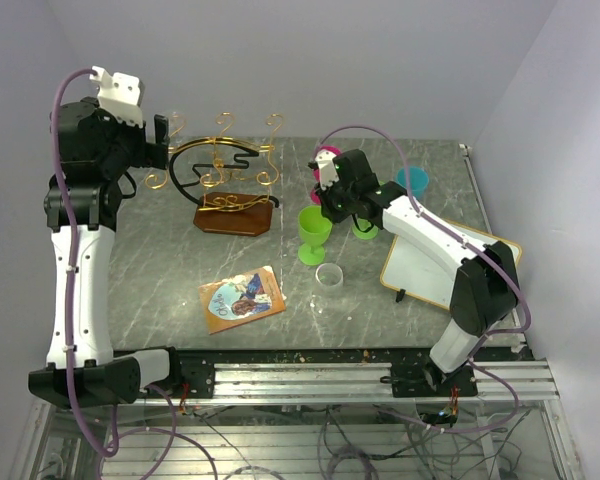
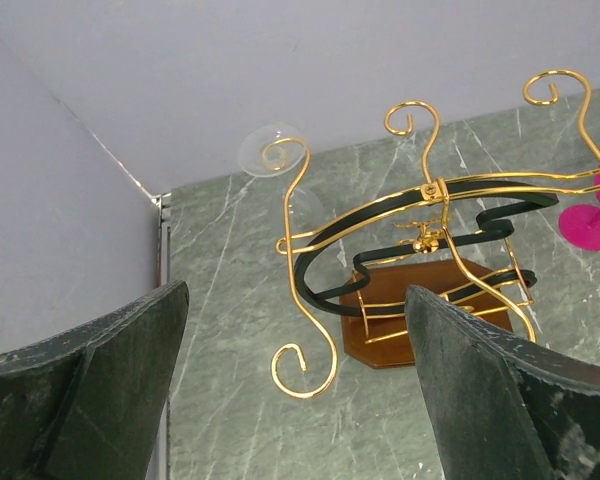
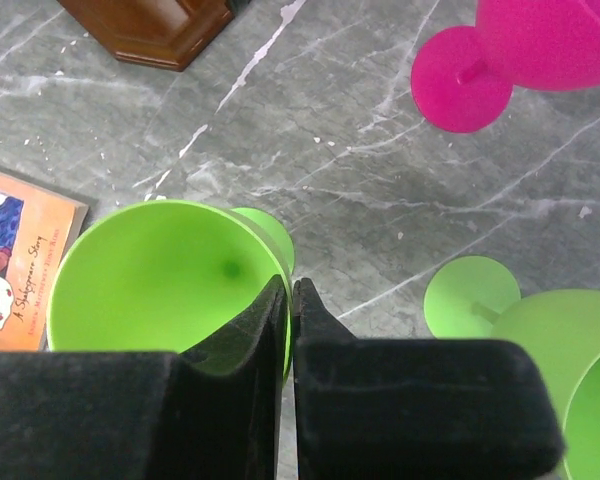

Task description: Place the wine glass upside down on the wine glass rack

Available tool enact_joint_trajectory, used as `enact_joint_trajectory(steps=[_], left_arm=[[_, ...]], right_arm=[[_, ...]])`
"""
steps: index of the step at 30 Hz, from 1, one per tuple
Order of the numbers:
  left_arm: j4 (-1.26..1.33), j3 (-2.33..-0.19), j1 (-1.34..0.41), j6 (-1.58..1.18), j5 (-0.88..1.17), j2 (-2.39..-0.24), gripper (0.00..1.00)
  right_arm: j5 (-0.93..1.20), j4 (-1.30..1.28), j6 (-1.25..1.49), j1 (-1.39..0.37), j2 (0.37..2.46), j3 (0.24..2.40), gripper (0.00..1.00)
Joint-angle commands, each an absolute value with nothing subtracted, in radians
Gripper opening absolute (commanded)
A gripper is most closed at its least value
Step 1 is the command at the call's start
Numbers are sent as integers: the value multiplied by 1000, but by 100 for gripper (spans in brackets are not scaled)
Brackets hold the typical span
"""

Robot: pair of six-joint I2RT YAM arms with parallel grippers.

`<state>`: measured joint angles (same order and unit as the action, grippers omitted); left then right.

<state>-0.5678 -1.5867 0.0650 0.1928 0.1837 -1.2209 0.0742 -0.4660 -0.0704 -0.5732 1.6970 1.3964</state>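
A lime green wine glass (image 1: 314,232) stands upright on the grey marble table, right of the wine glass rack (image 1: 225,175). My right gripper (image 1: 327,205) is shut on its rim. In the right wrist view one finger sits inside the green bowl (image 3: 150,275) and the other outside, with the thin wall pinched at the gripper tips (image 3: 290,290). The gold wire rack (image 2: 420,240) on its brown wooden base fills the left wrist view. My left gripper (image 2: 295,330) hangs wide open and empty above the table, left of the rack (image 1: 165,140).
A pink glass (image 1: 325,155), a second green glass (image 1: 365,230) and a blue one (image 1: 412,180) stand near the right arm. A clear cup (image 1: 330,275), a picture book (image 1: 242,298) and a white board (image 1: 445,270) lie nearer the front. A clear glass foot (image 2: 265,148) shows behind a rack scroll.
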Motion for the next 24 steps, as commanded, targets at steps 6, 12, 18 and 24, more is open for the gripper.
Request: enact_joint_trajectory(steps=[6, 12, 18, 24], left_arm=[[-529, -1594, 104, 97, 227, -1226, 99], [-521, -1594, 113, 60, 333, -1234, 100], [-485, -1586, 116, -19, 409, -1241, 100], [-434, -1586, 116, -161, 534, -1257, 99]], right_arm=[[79, -457, -69, -528, 1604, 1417, 0], [249, -488, -57, -420, 1515, 1485, 0], [379, -513, -60, -338, 1421, 1555, 0], [430, -546, -75, -287, 1400, 1707, 0]])
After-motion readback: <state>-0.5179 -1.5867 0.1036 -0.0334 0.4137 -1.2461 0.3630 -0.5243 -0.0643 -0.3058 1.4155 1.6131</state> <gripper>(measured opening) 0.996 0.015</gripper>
